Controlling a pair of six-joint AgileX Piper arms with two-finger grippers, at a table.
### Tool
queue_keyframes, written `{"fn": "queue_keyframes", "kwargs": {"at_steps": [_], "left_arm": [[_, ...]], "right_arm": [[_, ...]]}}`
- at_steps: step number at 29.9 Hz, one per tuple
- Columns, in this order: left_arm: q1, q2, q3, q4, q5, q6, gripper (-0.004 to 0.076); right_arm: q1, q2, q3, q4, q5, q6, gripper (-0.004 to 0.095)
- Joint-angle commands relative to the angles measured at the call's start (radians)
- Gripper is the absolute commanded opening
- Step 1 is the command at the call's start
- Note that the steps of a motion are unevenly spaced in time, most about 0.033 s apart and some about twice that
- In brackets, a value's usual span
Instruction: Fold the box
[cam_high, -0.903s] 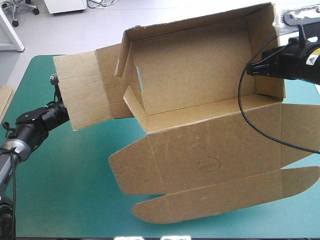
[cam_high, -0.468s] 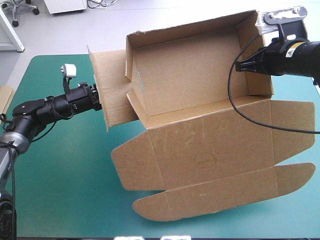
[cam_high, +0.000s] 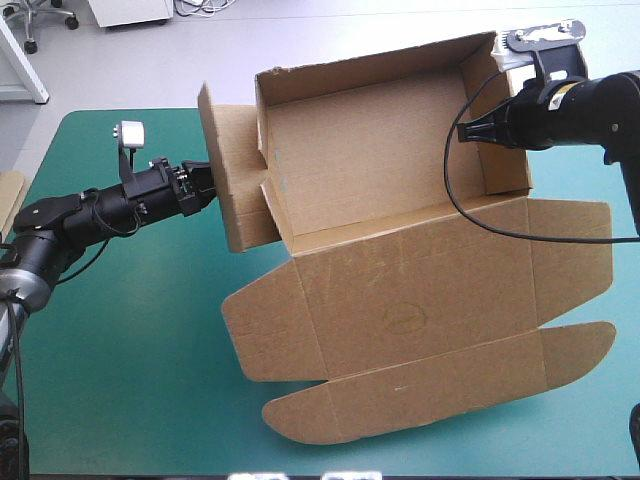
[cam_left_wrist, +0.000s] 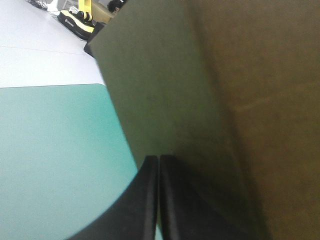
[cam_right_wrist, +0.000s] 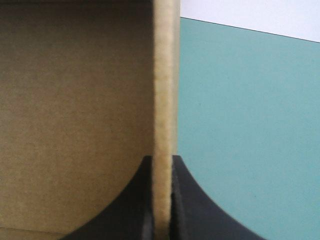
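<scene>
The brown box (cam_high: 400, 170) stands as an open tray, and its lid (cam_high: 420, 310) lies flat toward the table's front edge. My left gripper (cam_high: 203, 185) is shut, its tips against the outer face of the box's left side flap (cam_high: 225, 190), which stands nearly upright. In the left wrist view the fingers (cam_left_wrist: 158, 165) meet in one point with the flap (cam_left_wrist: 200, 100) just ahead and beside them. My right gripper (cam_high: 472, 130) is shut on the box's right wall (cam_high: 505, 130). The wall's pale edge (cam_right_wrist: 164, 100) runs between the fingers (cam_right_wrist: 161, 162).
An edge of more brown board (cam_high: 8, 200) shows at the table's left edge. The lid's rounded front flap (cam_high: 440, 385) reaches close to the table's front edge. Bare teal-green cover (cam_high: 120, 350) lies in front of my left arm.
My left gripper has moved right, and the left side flap has swung from lying out flat to nearly upright beside the tray. The right gripper and the box have shifted slightly left.
</scene>
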Motion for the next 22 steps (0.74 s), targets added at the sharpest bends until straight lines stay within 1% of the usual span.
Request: {"fn": "queue_keyframes", "kwargs": {"at_steps": [1,11,17,20,22], "left_arm": [[-0.002,-0.045,-0.044,-0.095,0.089,-0.026,0.0006],[-0.068,-0.06,-0.082,-0.095,0.089,-0.091,0.0006],[-0.114,-0.06,-0.092,-0.095,0.023,-0.176,0.0015],[-0.121,-0.06,-0.092,-0.095,0.005,-0.187,0.008],[-0.121,-0.06,-0.092,-0.095,0.004,-0.195,0.016]], "right_arm": [[-0.001,-0.016,-0.029,0.031,-0.023,0.011,-0.0019],[-0.001,0.006,-0.029,0.033,-0.04,0.011,-0.0019],[-0.001,0.017,-0.029,0.038,-0.04,0.011,-0.0019],[-0.001,0.017,-0.029,0.038,-0.043,0.009,-0.0019],[-0.001,0.017,-0.029,0.036,-0.044,0.007,-0.0019]]}}
